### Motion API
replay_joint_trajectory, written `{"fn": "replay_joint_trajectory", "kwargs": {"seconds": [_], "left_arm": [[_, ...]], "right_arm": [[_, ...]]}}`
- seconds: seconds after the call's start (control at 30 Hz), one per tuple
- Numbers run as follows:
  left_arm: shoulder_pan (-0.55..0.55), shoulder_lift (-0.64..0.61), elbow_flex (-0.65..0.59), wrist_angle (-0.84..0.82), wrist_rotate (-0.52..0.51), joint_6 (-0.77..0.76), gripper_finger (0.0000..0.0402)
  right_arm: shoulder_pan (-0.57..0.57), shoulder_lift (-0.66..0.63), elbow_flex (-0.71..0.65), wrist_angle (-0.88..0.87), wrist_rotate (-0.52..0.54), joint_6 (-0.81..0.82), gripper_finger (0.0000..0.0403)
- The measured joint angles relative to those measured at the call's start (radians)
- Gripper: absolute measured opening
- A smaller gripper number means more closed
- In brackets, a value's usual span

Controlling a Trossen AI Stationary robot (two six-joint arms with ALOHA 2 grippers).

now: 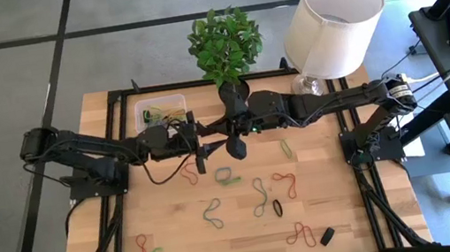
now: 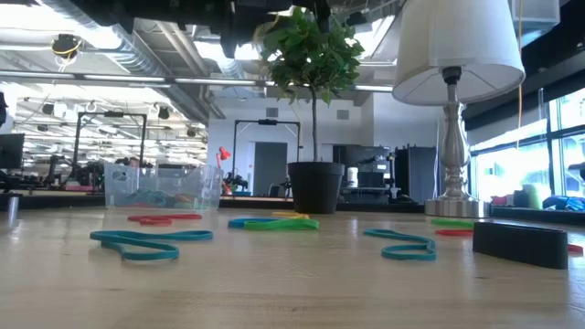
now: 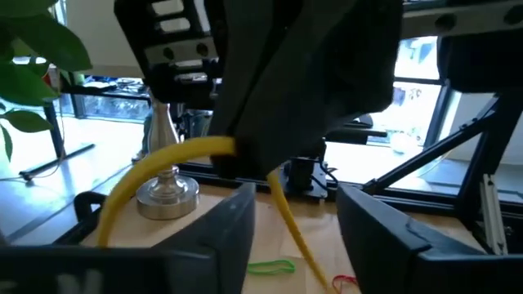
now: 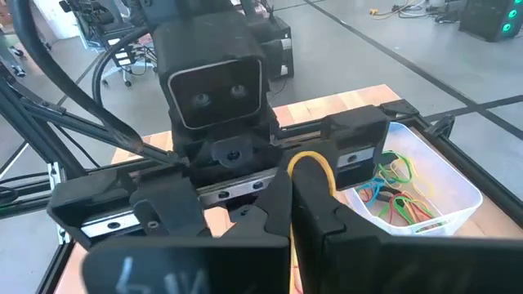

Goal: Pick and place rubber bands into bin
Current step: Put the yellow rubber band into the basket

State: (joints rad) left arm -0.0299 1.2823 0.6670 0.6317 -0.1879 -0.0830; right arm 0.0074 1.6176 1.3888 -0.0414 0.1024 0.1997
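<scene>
Right wrist view: pinching the yellow rubber band (image 4: 310, 166) at the tips of the right gripper (image 4: 292, 186), clamped fully closed above mid-table. Meeting it nose to nose with the left gripper (image 3: 296, 233), fingers (image 3: 233, 237) standing apart, gripping nothing, straddling one strand of the loop. Hanging the band's long axis downward from the right tips through that gap. Placing the bin (image 4: 445, 214), already holding several bands, just behind the left gripper on the left arm's side. Judging the left arm nearer, so probably handing over, then carrying back a short way. Leaving more rubber bands (image 1: 226, 177) scattered across the near tabletop.
</scene>
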Motion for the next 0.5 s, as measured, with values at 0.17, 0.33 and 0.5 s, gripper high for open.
{"fn": "replay_joint_trajectory", "kwargs": {"seconds": [0.17, 0.33, 0.5], "left_arm": [[0.000, 0.000, 0.000, -0.002, 0.007, 0.000, 0.0054], [0.000, -0.001, 0.000, -0.007, 0.025, -0.001, 0.0005], [0.002, -0.031, 0.007, -0.095, 0.026, -0.063, 0.0003]], "right_arm": [[0.000, 0.000, 0.000, 0.000, 0.000, 0.001, 0.0000], [0.000, 0.000, 0.000, -0.004, -0.001, 0.004, 0.0010], [-0.007, 0.000, 0.000, -0.065, 0.005, 0.033, 0.0052]]}}
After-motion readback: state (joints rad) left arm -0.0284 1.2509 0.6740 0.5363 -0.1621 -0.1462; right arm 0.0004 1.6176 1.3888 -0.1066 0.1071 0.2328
